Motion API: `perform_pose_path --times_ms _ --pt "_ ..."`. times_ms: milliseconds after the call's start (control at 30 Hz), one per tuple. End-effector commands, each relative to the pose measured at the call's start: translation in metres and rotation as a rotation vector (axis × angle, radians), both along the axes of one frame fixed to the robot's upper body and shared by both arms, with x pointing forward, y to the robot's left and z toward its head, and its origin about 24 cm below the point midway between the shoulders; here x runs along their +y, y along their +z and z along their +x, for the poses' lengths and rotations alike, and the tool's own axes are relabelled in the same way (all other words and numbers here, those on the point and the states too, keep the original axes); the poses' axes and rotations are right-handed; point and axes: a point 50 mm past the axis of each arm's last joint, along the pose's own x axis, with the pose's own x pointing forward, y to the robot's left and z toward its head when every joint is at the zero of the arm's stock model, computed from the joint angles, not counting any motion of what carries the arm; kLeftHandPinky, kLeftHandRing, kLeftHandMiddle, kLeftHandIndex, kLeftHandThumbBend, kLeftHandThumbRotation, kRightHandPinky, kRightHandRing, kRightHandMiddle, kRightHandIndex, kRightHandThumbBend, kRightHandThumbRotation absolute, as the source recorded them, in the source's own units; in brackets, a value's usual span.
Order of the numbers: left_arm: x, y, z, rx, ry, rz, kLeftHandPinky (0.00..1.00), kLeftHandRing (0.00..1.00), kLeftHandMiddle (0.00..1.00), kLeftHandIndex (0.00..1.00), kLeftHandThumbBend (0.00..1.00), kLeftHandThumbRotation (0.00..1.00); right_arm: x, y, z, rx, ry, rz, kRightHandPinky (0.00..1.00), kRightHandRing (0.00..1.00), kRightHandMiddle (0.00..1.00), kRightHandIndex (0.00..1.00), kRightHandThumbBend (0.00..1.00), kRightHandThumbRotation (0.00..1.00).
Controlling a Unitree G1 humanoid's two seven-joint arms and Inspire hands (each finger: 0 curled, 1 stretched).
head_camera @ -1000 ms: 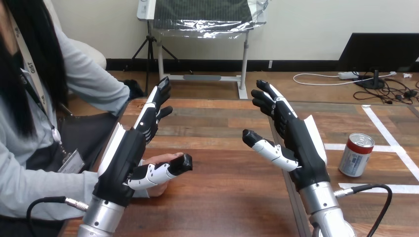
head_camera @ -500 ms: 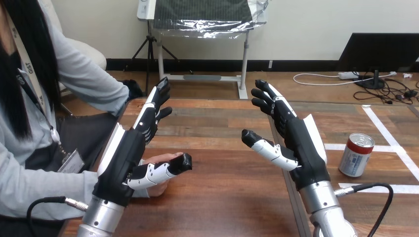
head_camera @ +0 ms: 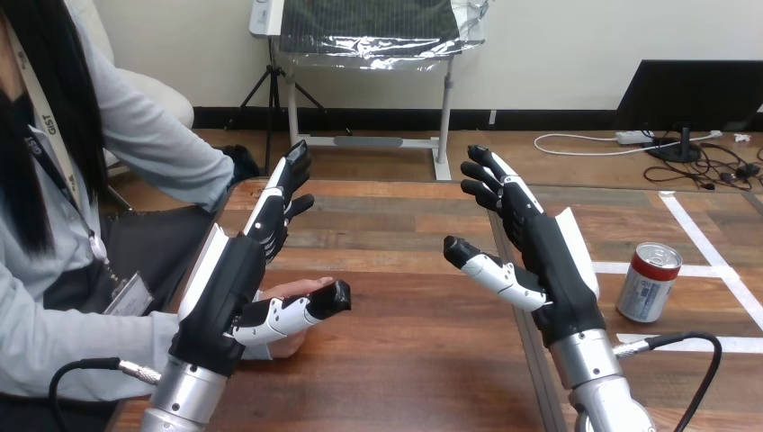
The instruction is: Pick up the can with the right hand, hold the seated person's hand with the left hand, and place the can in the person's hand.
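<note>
Two robot hands up over the wooden table in the head view, both spread wide, neither holding anything.

Left hand at the view's left, white back shell turned up and outward, fingers straight and pointing away across the table, thumb stretched sideways toward the middle. Person's hand low on the table just behind that thumb and partly hidden by the robot palm, only its fingers peeking out. Touching or a little apart: cannot tell. No robot finger curled round it.

Right hand right of centre, raised on its silver forearm, palm facing left, fingers straight and slightly fanned, thumb held out wide toward the left hand. Broad stretch of bare wood between the two hands.

Can upright on the table to the right of the right hand, apart from it and untouched: red band at the top, silver lid, pale body. White tape lines on the wood around it, one strip passing behind the can, another lying nearer the table's front edge.
</note>
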Motion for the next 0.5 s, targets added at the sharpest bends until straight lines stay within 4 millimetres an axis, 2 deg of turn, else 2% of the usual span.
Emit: perform_pose_path --times_ms 0,300,467 --pt "-0.004 0.024 0.017 -0.100 -0.010 -0.032 0.92 0.98 1.00 1.00 1.00 0.65 -0.005 0.042 0.020 -0.189 -0.006 0.002 0.89 0.87 0.89 0.92 1.00 0.62" --pt "-0.004 0.023 0.017 -0.090 -0.013 -0.043 0.93 0.99 1.00 1.00 1.00 0.63 -0.012 0.056 0.021 -0.264 -0.045 0.000 0.82 0.83 0.86 0.90 1.00 0.62" --pt "-0.004 0.022 0.017 -0.087 -0.010 -0.044 0.93 0.99 1.00 1.00 1.00 0.63 -0.016 0.063 0.021 -0.294 -0.052 0.013 0.82 0.85 0.87 0.90 1.00 0.59"
